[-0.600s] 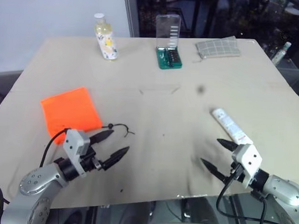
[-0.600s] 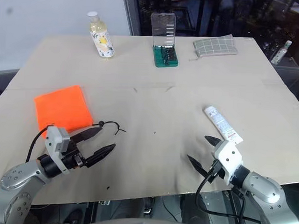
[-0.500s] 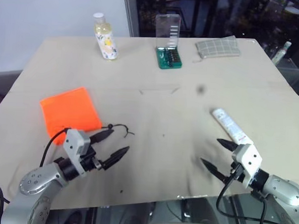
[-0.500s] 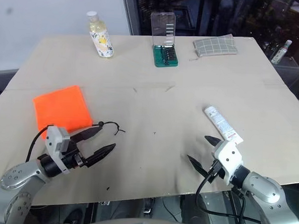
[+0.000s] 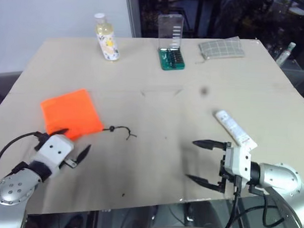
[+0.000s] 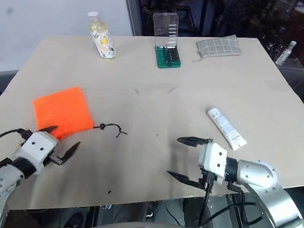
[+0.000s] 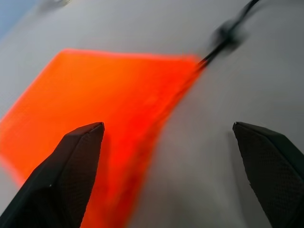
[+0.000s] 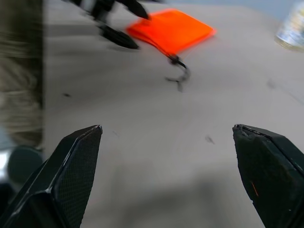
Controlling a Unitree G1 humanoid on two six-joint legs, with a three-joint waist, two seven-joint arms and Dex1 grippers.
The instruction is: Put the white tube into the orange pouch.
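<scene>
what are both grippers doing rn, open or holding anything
Left gripper: open, holding nothing, at the near edge of the orange pouch.
Right gripper: open, holding nothing; the white tube lies untouched beside it.

Looks like lab or test room: bare beige table [image 5: 194,80] set with unrelated props, namely bottle [image 5: 107,37], green bit case [image 5: 172,53], checked cloth [image 5: 222,48]; plain wall, dark cluttered shelving behind, cables under table edge.
</scene>
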